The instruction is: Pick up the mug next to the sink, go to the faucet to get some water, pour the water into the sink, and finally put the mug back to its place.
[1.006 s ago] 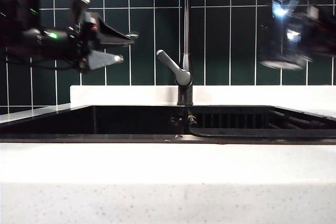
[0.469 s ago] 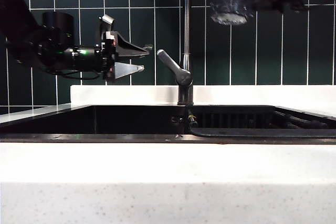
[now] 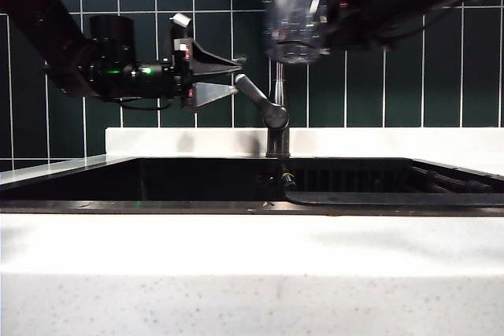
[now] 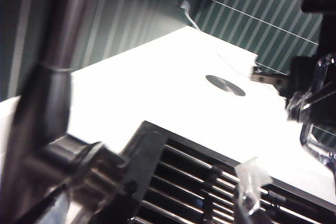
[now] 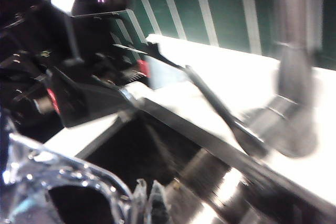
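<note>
Up high in the exterior view, the right pincer (image 3: 327,9) is clamped on the mug (image 3: 295,13), a clear faceted cup that hangs blurred just in front of the upright pipe of the faucet (image 3: 277,112), above the lever and well above the sink (image 3: 205,182). From the right wrist view the mug's glinting rim (image 5: 63,187) shows close to the camera, with the faucet pipe (image 5: 294,51) standing on the white table beyond.

Over on the left of the exterior view, the left pincer (image 3: 224,76) reaches level toward the faucet with its jaws spread wide, their tips just beside the free end of the angled lever; whether they touch it cannot be told. The left wrist view shows the faucet (image 4: 47,93) blurred and near, the ribbed black rack (image 4: 199,192) of the sink below, and the white table (image 4: 157,93) running back to the dark green tiled wall (image 3: 465,68).
</note>
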You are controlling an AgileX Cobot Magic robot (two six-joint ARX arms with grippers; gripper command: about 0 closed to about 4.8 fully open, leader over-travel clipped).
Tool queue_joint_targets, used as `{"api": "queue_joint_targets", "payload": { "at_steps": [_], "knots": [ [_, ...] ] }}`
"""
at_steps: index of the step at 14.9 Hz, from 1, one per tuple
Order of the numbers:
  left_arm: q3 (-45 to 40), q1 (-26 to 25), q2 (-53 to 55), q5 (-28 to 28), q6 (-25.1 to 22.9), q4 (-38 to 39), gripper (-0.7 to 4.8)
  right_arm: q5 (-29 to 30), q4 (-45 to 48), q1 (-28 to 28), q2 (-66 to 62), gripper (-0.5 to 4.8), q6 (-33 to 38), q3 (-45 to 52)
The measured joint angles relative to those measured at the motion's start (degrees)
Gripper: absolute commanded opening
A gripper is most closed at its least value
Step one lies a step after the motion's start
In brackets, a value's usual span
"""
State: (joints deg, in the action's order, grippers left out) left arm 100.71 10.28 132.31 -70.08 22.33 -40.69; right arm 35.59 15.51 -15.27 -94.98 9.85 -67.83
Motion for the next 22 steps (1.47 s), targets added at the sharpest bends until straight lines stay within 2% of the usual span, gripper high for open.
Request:
{"api": "queue_joint_targets", "payload": {
  "at_steps": [3, 7, 9, 11, 18, 22],
  "knots": [
    [0.0, 0.5, 0.4, 0.0, -2.0, 0.4, 3.90, -1.2, -3.3, -1.8, -3.6, -0.07, 0.5, -6.3],
    [0.0, 0.8, 1.0, -0.1, -2.3, 0.7, 3.89, -1.6, -10.5, -1.7, -5.9, -0.07, 0.9, -15.8],
    [0.0, 0.9, 1.0, 0.0, -3.4, 0.7, 3.63, -2.3, -14.9, -1.7, -6.1, -0.07, 0.5, -18.8],
    [0.0, 1.2, 1.1, 0.4, -4.5, 0.8, 3.63, -2.5, -16.9, -1.7, -6.2, -0.07, -0.5, -19.9],
    [0.0, 1.7, 1.9, 1.2, -6.1, 0.7, 3.64, -1.3, -15.5, -2.6, -6.2, -0.07, -3.5, -19.9],
    [0.0, 1.7, 2.1, 1.2, -8.8, 0.3, 3.64, -1.3, -15.3, -2.5, -6.2, -0.07, -3.8, -19.9]
  ]
}}
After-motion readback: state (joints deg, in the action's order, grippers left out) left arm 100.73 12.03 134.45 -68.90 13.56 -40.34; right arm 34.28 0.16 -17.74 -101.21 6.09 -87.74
